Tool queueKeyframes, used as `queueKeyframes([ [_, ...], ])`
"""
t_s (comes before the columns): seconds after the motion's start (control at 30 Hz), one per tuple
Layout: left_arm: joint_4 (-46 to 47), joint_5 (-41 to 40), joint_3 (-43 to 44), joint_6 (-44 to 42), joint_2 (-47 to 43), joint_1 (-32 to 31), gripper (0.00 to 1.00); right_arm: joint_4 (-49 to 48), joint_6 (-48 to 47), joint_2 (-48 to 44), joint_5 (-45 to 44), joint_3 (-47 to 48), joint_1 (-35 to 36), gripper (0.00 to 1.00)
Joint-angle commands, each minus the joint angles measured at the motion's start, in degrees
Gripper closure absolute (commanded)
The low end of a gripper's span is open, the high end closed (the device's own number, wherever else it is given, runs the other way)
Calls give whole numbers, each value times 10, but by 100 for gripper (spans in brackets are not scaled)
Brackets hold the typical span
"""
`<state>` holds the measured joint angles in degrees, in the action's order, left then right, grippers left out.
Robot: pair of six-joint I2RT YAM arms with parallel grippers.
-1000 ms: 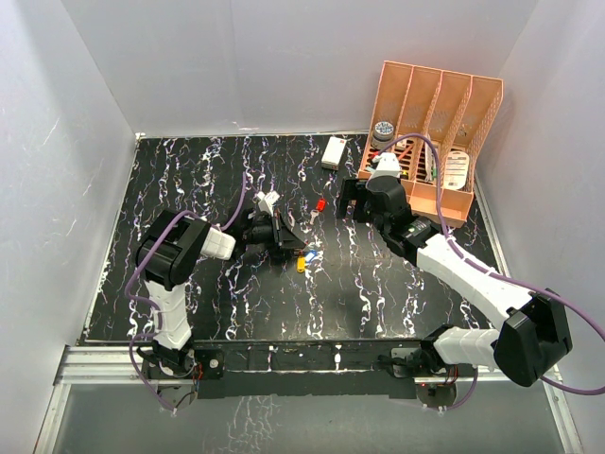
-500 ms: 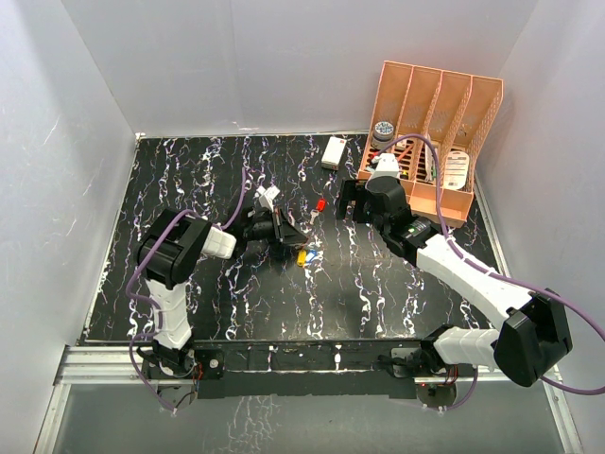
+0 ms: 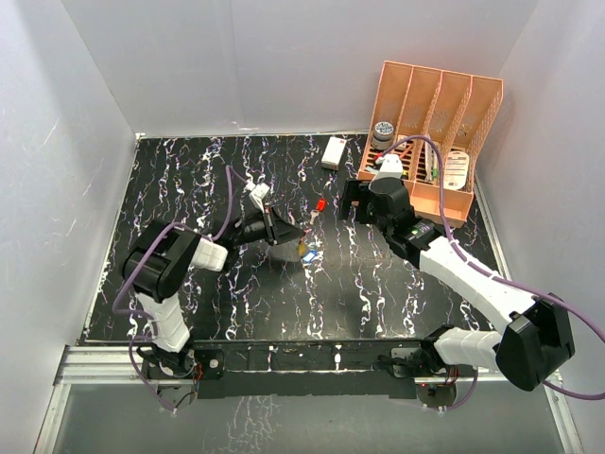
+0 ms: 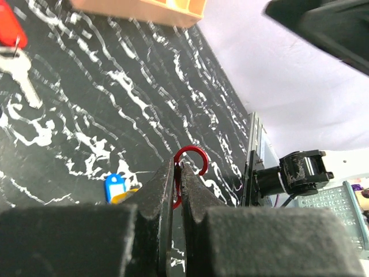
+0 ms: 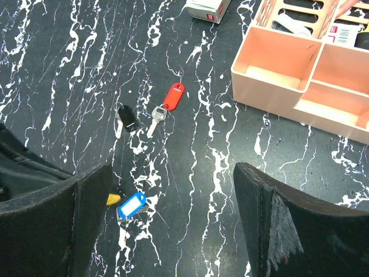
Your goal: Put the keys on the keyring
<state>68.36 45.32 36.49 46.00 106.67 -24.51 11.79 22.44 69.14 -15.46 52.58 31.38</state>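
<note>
While the left fingers [image 4: 153,199] are clamping the keyring [image 4: 191,148], its loop is poking past their tips, just beside the blue key [image 4: 114,187] on the counter [image 5: 202,173]. The right fingers [image 5: 57,231] are hanging apart over the red key [image 5: 173,95], nearer it.

No text or label is clear enough to read.
</note>
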Motion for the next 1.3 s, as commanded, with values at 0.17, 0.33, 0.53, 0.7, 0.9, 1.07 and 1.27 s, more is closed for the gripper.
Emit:
queueKeyframes([
  [0.17, 39, -36, -32, -59, -152, -3, 100, -25, -1, -9, 18, -15, -4, 16],
  [0.33, 24, -68, -46, -85, -211, 0, 100, -22, 10, 2, 65, -28, -3, 19],
  [0.53, 42, -117, -67, -86, -250, 10, 100, -40, 21, 32, 120, -47, 8, 29],
  [0.7, 107, -96, -80, -23, -238, 38, 100, -37, 24, 76, 138, -34, 34, 36],
  [0.9, 187, -73, -93, 36, -206, 66, 100, -57, 28, 109, 93, -14, 41, 37],
  [1.07, 210, -66, -94, 50, -192, 71, 100, -27, 16, 211, 50, 86, 41, 44],
  [1.27, 205, -55, -96, 52, -204, 81, 100, 10, 38, 331, 14, 183, 41, 50],
])
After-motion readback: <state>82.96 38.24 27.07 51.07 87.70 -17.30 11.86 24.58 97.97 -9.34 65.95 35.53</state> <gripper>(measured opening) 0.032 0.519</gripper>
